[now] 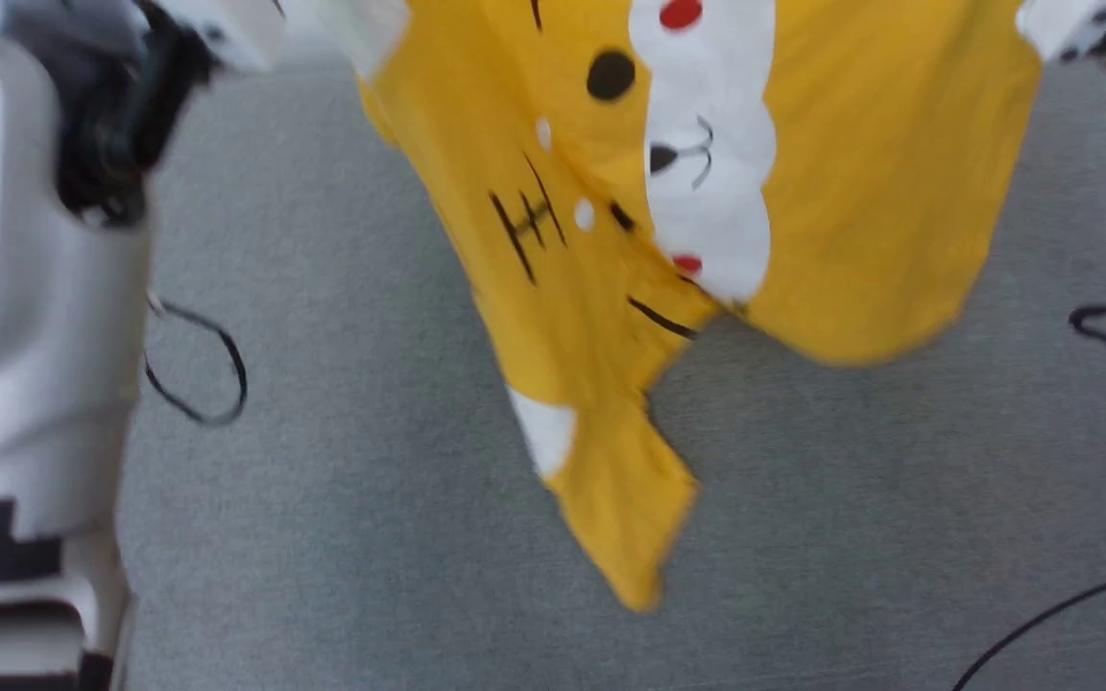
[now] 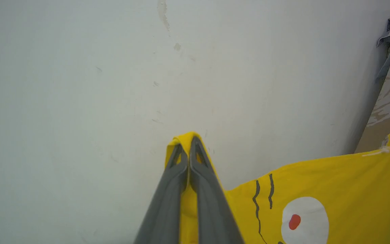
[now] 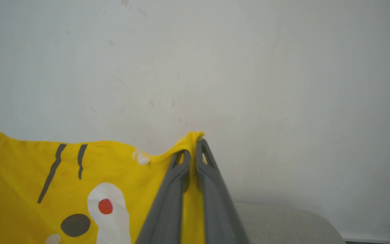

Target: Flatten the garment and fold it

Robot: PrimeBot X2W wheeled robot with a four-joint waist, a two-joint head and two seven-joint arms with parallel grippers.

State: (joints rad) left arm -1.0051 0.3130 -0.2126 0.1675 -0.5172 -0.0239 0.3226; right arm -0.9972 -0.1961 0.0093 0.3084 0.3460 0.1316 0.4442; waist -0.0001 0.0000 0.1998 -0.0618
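Here, above the grey worktop, the garment hangs stretched between our two raised arms. Its tiger print is turned sideways, and one loose corner trails lowest, toward the near edge. Blur keeps us from telling whether that tip brushes the surface.

We judge the step in hand to be laying the shirt out flat. To do it well, we would hold both hands level and well apart so the top edge stays taut. We would lower until the trailing corner lands first, then draw the cloth along the worktop so it settles without folds, and let go only once it lies smooth.

Our left arm rises pale along the left side, wrist high. The left gripper points at a white wall, fingers pressed together on a pinch of yellow fabric. The right gripper is clamped likewise on the opposite corner.
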